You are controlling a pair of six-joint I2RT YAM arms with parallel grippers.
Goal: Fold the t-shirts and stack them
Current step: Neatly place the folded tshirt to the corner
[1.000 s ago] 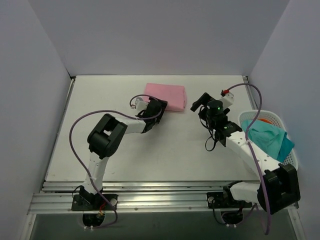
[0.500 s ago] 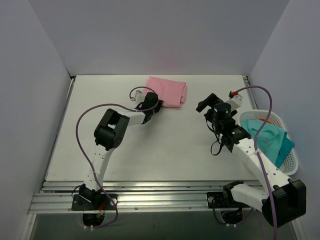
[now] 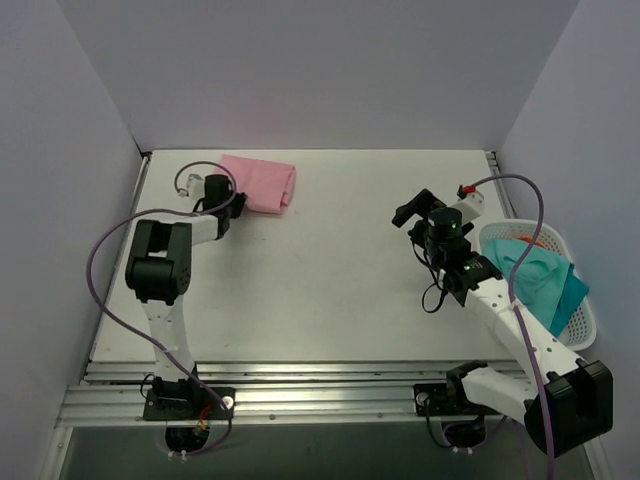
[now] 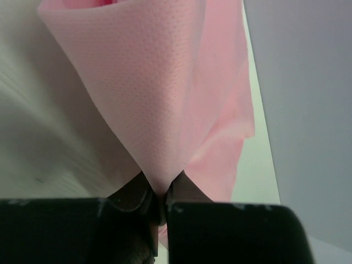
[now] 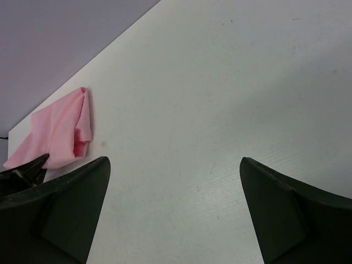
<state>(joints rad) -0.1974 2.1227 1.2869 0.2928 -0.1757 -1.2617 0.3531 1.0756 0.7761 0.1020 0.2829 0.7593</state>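
1. White worktop [image 3: 330, 290] carries the folded pink t-shirt [image 3: 262, 180] near its far left corner, close to the far edge
2. One edge of the shirt rises into the left gripper [image 4: 159, 193], whose fingers [image 4: 132, 192] are pinched tight on a fold of the cloth
3. Right gripper [image 3: 410, 212] hovers well apart, toward the right edge, its fingers [image 5: 71, 203] spread wide and holding nothing
4. White basket [image 3: 585, 320] at the right edge holds teal cloth [image 3: 535, 280]
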